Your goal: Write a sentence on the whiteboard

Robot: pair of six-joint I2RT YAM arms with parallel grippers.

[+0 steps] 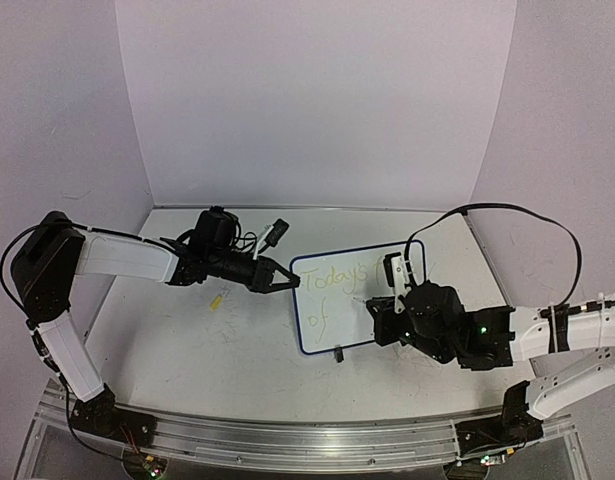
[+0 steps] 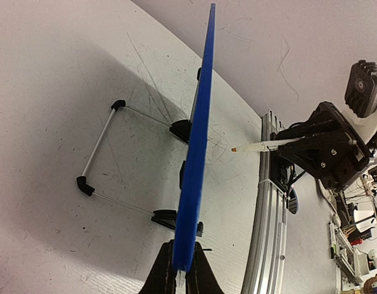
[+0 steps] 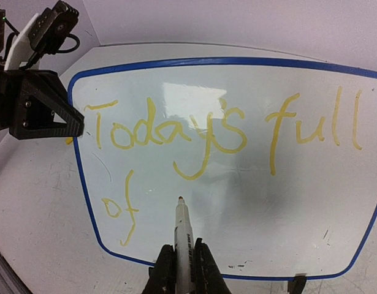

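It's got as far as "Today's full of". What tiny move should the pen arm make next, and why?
Probably ease the right gripper's marker onto the whiteboard just right of "of" to continue the sentence: that line is blank there, and the left wrist view shows the tip off the surface.

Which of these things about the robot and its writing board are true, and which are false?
1. The right gripper holds a marker. True.
2. The sentence is written in red. False: the letters are pale yellow.
3. The left gripper pinches the edge of the whiteboard. True.
4. The word "light" is already on the board. False: only "Today's full" and "of" are there so far.
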